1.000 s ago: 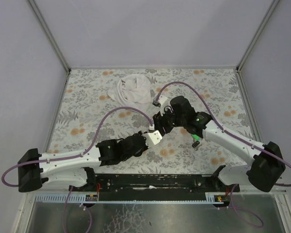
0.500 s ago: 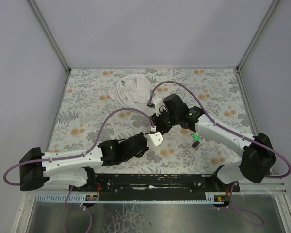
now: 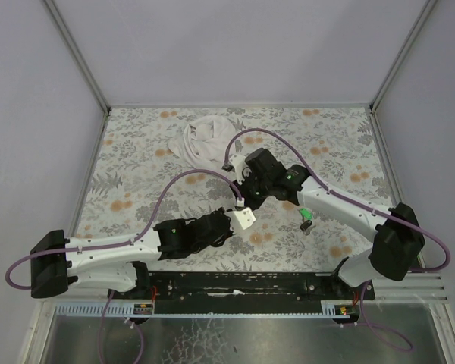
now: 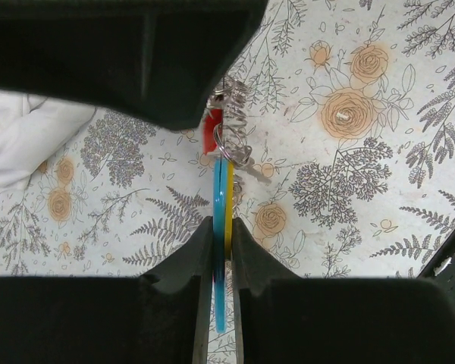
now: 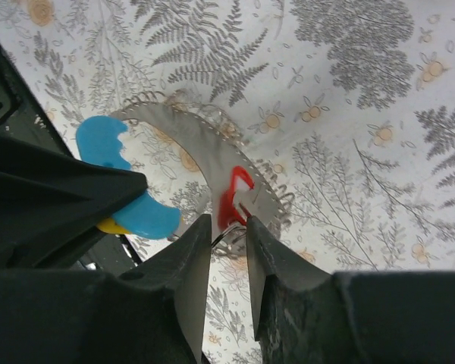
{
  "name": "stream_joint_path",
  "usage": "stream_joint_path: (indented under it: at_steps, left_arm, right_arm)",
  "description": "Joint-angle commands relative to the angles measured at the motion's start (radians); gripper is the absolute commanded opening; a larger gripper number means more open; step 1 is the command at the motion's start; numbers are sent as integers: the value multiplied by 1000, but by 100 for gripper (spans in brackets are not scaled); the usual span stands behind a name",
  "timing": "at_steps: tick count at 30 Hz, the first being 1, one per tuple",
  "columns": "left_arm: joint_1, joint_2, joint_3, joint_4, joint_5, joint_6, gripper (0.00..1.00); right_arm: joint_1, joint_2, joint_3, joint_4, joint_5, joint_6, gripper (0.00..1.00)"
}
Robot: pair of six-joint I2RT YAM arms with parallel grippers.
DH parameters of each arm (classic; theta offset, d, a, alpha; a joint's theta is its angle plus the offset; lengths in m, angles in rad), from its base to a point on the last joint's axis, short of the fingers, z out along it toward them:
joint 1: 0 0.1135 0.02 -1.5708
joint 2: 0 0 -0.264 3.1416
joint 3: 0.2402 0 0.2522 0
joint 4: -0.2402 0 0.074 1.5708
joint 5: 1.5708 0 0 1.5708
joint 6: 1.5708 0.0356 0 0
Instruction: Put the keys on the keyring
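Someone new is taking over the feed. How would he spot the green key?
In the top view, find the right arm stretching across the floral table. Just on its near side, beside the forearm, lies the green key. It lies loose on the table, unlike the red key up at the right end effector.

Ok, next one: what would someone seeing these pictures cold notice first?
The two arms meet nose to nose at the middle of the floral table. The left gripper clamps the keyring by its light-blue piece, and the right gripper has its fingers either side of the red key at the ring. Away from that, a green key lies beside the right arm, and a white cloth sits crumpled at the far side.
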Motion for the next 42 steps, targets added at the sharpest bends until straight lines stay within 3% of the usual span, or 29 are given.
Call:
stream_joint_path:
  at_steps: [1,7,20,25,30,33,37,42]
  left_arm:
    - [-9,-11,0,86,-35,18,0]
    - [-10,-8,-2,88,-53,13,0]
    - [-8,3,-2,96,-73,8,0]
    - [-10,-8,-7,103,-94,2,0]
    - [-10,-5,-11,116,-98,1,0]
    - [-10,-5,-12,119,-97,-2,0]
    - [-8,-15,-21,130,-101,-8,0]
    - [-9,-27,-42,159,-110,-19,0]
  right_arm:
    - [0,-64,20,-28,121,-3,31]
    - [-1,-100,-15,-28,176,15,24]
    - [0,-88,-25,4,44,33,21]
    - [0,-97,-37,-31,200,37,15]
    - [-1,-96,-41,-20,98,35,11]
    - [0,-99,-49,9,67,53,11]
    - [0,-123,-53,33,60,64,22]
    - [-2,-206,-99,90,177,119,27]
